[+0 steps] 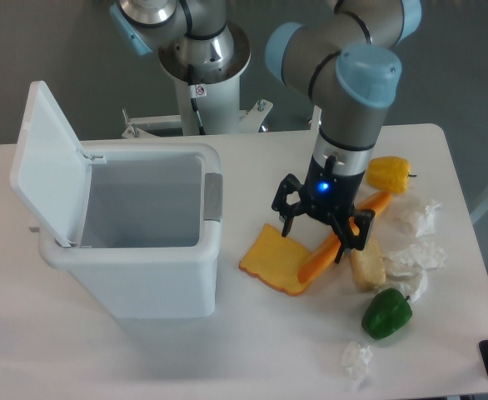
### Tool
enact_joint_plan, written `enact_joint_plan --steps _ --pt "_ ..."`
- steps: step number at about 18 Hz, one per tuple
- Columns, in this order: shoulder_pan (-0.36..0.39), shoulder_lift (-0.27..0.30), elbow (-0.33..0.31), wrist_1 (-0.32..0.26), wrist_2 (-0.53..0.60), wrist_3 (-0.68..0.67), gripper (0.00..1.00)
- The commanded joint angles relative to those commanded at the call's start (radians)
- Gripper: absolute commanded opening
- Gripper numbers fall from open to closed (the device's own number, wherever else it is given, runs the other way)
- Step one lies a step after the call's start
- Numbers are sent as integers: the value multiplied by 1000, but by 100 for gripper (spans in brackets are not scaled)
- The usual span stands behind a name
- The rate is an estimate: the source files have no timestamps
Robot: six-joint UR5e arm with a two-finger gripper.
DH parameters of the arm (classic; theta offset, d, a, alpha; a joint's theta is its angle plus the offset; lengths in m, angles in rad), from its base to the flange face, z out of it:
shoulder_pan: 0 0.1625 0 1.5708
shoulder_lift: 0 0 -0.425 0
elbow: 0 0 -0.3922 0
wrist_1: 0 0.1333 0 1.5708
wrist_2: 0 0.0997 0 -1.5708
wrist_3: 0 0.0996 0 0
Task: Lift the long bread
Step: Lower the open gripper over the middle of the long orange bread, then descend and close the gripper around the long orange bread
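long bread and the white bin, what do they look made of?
Long bread: likely moulded plastic toy food, with a smooth, uniform orange, slightly glossy skin and no crumb texture. The open pincer hangs over its middle. Bin: probably hard plastic, with pale matte walls, rounded moulded edges and a thin hinged lid.

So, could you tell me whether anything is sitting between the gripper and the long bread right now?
Nothing visible does. The open gripper hangs directly over the long bread, its fingers straddling the stick's middle. The toast slice lies under the bread's lower end and a pale roll sits beside it.
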Motion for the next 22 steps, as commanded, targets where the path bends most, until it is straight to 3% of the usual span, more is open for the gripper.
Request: enact_joint_plan --steps 8,13,22 --pt "28 -61 5 -2 37 101 100" --pt "15 -95 3 0 109 126 100" --pt "-3 -147 -6 2 113 231 100"
